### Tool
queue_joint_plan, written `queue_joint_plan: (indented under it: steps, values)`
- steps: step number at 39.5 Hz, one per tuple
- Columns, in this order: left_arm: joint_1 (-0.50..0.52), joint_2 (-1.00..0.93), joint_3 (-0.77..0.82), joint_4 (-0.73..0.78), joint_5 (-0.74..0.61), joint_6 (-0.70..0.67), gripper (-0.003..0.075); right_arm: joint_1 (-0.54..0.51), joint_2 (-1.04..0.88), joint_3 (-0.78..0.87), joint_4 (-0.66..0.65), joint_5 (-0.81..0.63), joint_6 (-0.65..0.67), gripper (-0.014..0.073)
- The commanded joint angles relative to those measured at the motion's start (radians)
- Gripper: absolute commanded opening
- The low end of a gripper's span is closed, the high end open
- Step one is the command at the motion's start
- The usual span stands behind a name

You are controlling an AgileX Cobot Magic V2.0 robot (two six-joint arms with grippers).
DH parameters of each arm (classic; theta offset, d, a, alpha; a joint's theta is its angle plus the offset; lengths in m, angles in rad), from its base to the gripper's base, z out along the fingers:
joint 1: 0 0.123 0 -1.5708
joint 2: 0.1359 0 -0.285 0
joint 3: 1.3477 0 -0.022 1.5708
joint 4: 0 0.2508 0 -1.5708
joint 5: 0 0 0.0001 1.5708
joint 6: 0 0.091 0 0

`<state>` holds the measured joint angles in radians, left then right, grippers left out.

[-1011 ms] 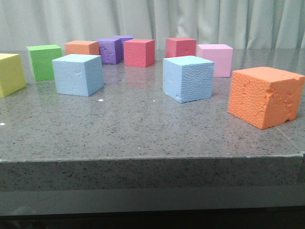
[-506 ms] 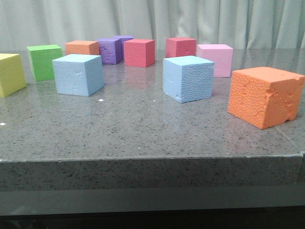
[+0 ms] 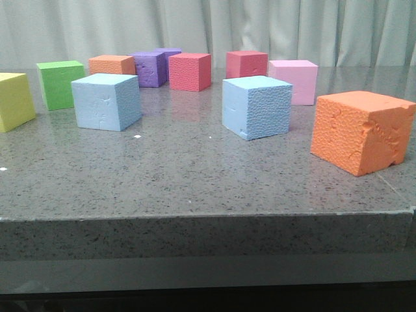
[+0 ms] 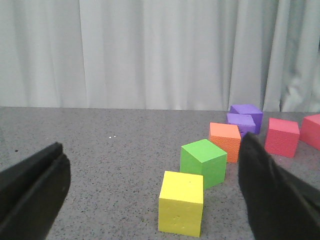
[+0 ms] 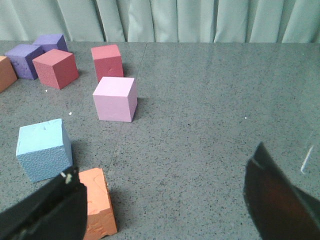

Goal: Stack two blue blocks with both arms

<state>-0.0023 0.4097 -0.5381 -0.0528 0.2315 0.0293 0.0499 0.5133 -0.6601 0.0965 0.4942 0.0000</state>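
The worktop [image 3: 195,175] is speckled grey stone. 2 pale sky-blue blocks: the smoother one [image 3: 106,101] toward the left edge, the pebbled one [image 3: 256,107] nearer the middle. A pitted orange cube [image 3: 361,131] sits near the right edge, a yellow cube [image 3: 14,101] at the left edge, and a green cube [image 3: 60,84], 2 red cubes [image 3: 190,71], a pink cube [image 3: 296,80] and purple cubes [image 3: 151,67] toward the far edge.

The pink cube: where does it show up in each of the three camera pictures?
Front view: the pink cube sits right of centre, toward the back.
Left wrist view: not in it.
Right wrist view: the pink cube lies left of centre.
Shared landmark: the pebbled blue block, just in front of it.
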Motion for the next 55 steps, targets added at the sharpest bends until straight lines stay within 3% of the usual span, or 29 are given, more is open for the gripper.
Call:
queue_joint_plan:
  steps: [1,14,27,33,55]
  values:
    - [0.001,0.013,-0.031,-0.002,-0.09,-0.006,0.0629,0.002,0.071,-0.047,-0.005,-0.098,-0.012,0.0647]
    - [0.001,0.013,-0.031,-0.002,-0.09,-0.006,0.0599,0.037,0.468,-0.256,0.078,-0.035,-0.012,0.0647]
    - [0.001,0.013,-0.031,-0.002,-0.091,-0.006,0.0599,0.303,0.796,-0.492,0.08,0.003,-0.012,0.0647]
    - [0.001,0.013,-0.031,-0.002,-0.091,-0.006,0.0599,0.37,0.91,-0.584,0.088,0.03,-0.012,0.0647]
    - [0.001,0.013,-0.031,-0.002,-0.091,-0.006,0.0599,0.392,1.128,-0.672,0.156,0.041,-0.012,0.0647]
